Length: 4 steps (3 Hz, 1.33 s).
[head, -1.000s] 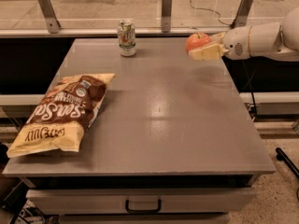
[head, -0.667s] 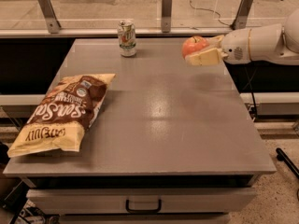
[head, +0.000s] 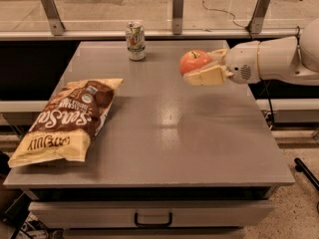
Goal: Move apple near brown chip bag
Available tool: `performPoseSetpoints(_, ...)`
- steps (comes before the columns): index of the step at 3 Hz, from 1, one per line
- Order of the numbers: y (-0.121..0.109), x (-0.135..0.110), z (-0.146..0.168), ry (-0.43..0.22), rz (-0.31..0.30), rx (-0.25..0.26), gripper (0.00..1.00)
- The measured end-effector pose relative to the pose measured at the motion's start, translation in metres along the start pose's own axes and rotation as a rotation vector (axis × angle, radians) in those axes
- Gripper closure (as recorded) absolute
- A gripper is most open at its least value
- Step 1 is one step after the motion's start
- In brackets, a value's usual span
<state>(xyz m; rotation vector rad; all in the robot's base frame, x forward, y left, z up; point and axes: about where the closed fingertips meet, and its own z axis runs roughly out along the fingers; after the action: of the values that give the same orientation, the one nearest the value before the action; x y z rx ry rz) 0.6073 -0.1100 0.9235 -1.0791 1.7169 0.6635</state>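
Note:
The red-orange apple (head: 194, 61) is held in my gripper (head: 202, 67), which is shut on it and carries it above the right part of the grey table (head: 169, 128). The white arm reaches in from the right edge. The brown chip bag (head: 68, 118), with white script and pale yellow ends, lies flat on the table's left side, well to the left of the apple and nearer the front.
A small silver-green soda can (head: 135, 41) stands upright at the table's back edge, left of the apple. A rail with metal posts (head: 177, 11) runs behind the table. A drawer with a handle (head: 152, 218) sits under the table front.
The gripper has carried the apple leftward, from over the table's right back edge to further over the table. Bag and can have not moved.

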Motion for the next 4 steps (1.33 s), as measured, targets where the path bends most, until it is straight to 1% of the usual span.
performPoseSetpoints(1,0.035,0.0,0.008,0.007,0.002,-0.043,1.0)
performPoseSetpoints(2,0.058,0.007,0.025,0.018,0.022,-0.117,1.0)
performPoseSetpoints(3,0.073,0.021,0.043,0.02,0.052,-0.192,1.0)
performPoseSetpoints(4,0.076,0.023,0.049,0.025,0.044,-0.184,1.0)
